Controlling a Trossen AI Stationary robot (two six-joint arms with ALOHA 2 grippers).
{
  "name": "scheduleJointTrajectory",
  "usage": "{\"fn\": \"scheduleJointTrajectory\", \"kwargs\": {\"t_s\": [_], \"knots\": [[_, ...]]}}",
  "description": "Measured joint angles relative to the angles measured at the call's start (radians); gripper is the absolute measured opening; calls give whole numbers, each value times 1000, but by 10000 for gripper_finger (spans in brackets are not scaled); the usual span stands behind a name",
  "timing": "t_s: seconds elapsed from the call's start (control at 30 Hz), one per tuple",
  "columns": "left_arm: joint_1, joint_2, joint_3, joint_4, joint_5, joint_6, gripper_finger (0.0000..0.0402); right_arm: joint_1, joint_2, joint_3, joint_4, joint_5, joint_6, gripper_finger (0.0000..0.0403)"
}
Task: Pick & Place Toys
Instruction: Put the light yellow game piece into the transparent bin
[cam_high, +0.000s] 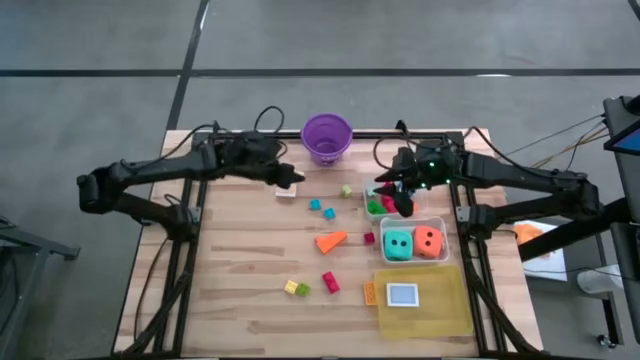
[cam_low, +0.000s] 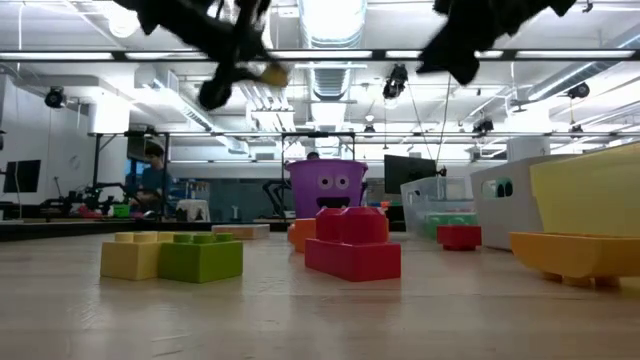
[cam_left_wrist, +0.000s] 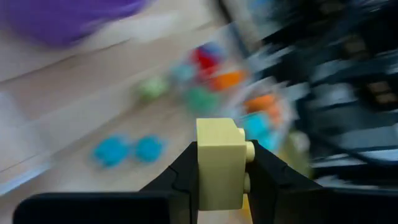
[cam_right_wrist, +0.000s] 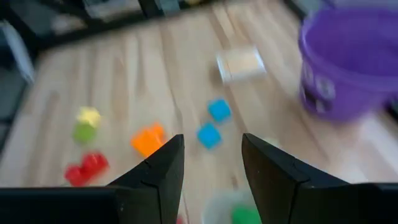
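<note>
My left gripper (cam_high: 293, 178) hangs above the table's far left part, near the purple bucket (cam_high: 327, 137), shut on a pale yellow block (cam_left_wrist: 219, 165); the low view shows that block (cam_low: 272, 73) high in the air. My right gripper (cam_right_wrist: 211, 163) is open and holds nothing, raised over a clear tub (cam_high: 378, 205) of green and red pieces. On the table lie two blue pieces (cam_high: 321, 209), an orange wedge (cam_high: 330, 241), a red block (cam_high: 330, 282), a yellow-green pair (cam_high: 296, 288) and a small card (cam_high: 286, 192). My left gripper pinches the pale yellow block by two opposite sides (cam_left_wrist: 202, 168) between its two fingers. The block's far end sticks out beyond the fingertips. It is lifted well clear of the table.
A second clear tub (cam_high: 440, 225) holds a teal die (cam_high: 398, 245) and an orange die (cam_high: 429, 241). A yellow tray (cam_high: 440, 310) with a card (cam_high: 403, 295) sits at the near right. Bare wood lies at the near left.
</note>
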Motion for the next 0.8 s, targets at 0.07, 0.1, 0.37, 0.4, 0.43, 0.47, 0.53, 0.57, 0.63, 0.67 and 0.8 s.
{"fn": "scheduleJointTrajectory", "kwargs": {"t_s": [0.07,0.1,0.37,0.4,0.43,0.47,0.53,0.57,0.63,0.67,0.8], "knots": [[-58,1,0,121,-50,-32,78,21,-11,0,78,2,52,157],[-84,3,0,180,-73,-43,78,28,-14,0,126,5,91,157],[-190,8,0,457,-206,-79,78,94,-30,0,371,7,135,157],[-192,8,0,463,-206,-82,78,100,-30,0,391,7,132,157],[-194,8,0,467,-206,-86,78,104,-30,0,411,8,133,157],[-195,9,0,469,-206,-91,78,106,-30,0,427,8,137,157],[-195,9,0,471,-206,-107,78,106,-30,0,452,8,150,158],[-195,9,0,471,-206,-116,78,106,-30,0,454,8,162,158],[-195,9,0,471,-206,-132,78,106,-30,0,448,8,166,158],[-195,9,0,472,-206,-142,78,106,-30,0,447,8,166,158],[-198,9,0,491,-206,-168,78,106,-25,0,451,-10,175,169]]}}
